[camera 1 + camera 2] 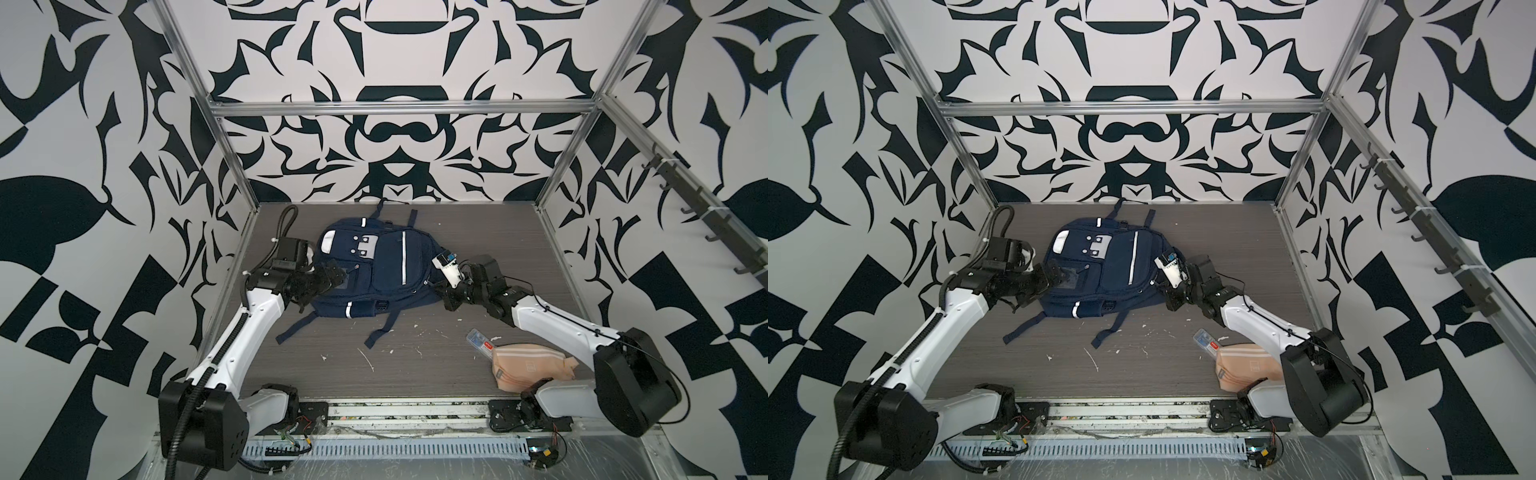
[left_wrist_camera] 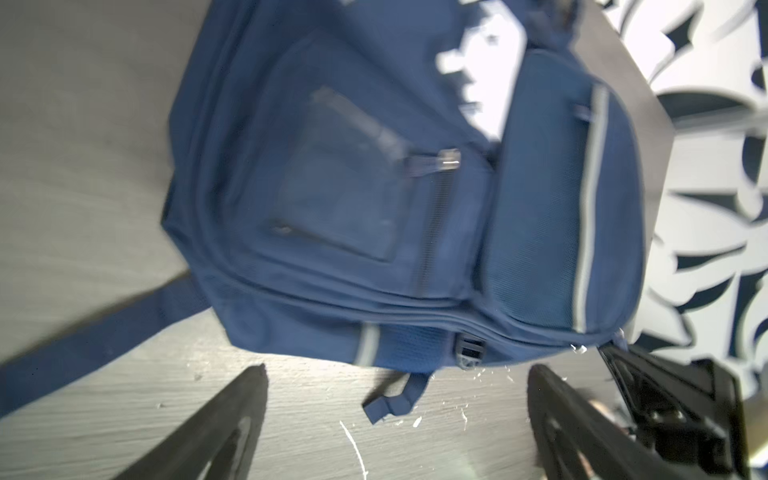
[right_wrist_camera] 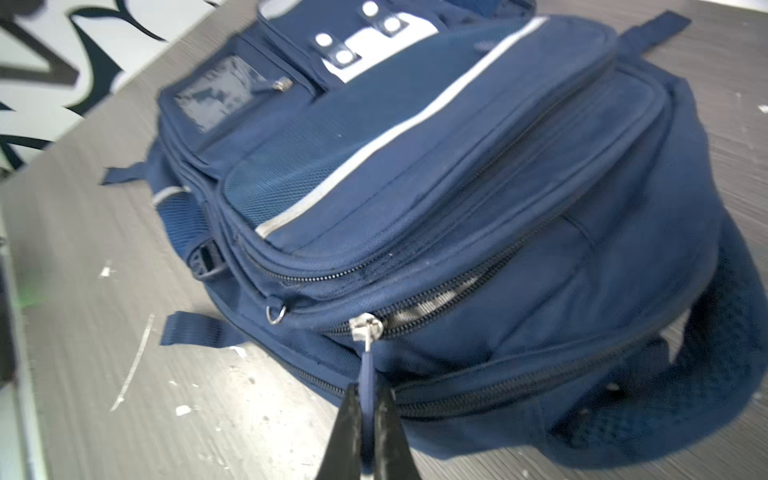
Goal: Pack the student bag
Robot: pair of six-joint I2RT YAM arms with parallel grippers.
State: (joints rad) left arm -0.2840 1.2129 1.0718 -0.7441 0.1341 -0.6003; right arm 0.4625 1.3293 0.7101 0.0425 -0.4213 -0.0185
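Observation:
The student bag [image 1: 386, 266] [image 1: 1113, 270] is a navy backpack with white stripes, lying flat at the back middle of the table. My left gripper [image 1: 332, 277] [image 1: 1059, 277] hovers at the bag's left end by the clear card window [image 2: 332, 199]. In the left wrist view this gripper [image 2: 397, 374] is open and holds nothing, with bare table and a strap end between its fingers. My right gripper [image 1: 434, 286] [image 1: 1158, 283] sits at the bag's right side. In the right wrist view it [image 3: 368, 390] is shut on the blue zipper pull [image 3: 367, 361] of the main compartment, whose zip gapes slightly.
A peach-pink striped pouch [image 1: 528, 365] [image 1: 1246, 363] lies at the front right, partly under the right arm. A clear plastic case [image 1: 480, 340] [image 1: 1206, 340] lies beside it. Loose straps [image 1: 299, 328] trail toward the front. A hook rail [image 1: 706, 224] runs along the right wall.

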